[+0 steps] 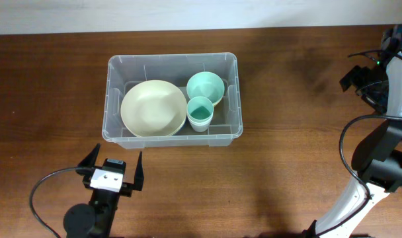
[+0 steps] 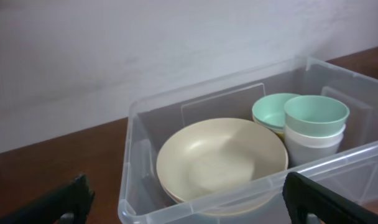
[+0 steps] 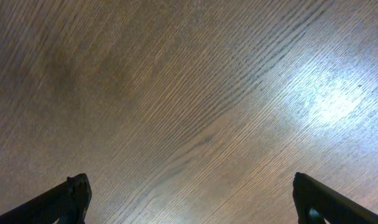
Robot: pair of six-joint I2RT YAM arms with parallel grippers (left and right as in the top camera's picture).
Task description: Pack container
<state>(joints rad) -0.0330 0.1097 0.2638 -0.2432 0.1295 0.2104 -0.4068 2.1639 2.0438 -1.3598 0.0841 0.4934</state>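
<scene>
Sitting at the far middle of the dark brown wooden table [image 1: 293,132], the large clear plastic rectangular container [image 1: 171,58] already holds crockery. A wide cream round plate [image 1: 153,108] fills its left side. On the right, a mint-green bowl [image 1: 205,87] rests on another bowl, just beside a mint-green cup [image 1: 200,113] that sits in a white one. Nesting them this way, I'd say, saves room.

The left gripper [image 1: 118,153] hangs near the bin's front wall with its claw spread wide, holding nothing. The right gripper [image 3: 189,186] waits well apart at the table's far right, its claw equally wide over bare wood.

The tabletop is glossy with a fine grain and catches a bright glare. A pale wall [image 2: 145,50] runs behind it.
</scene>
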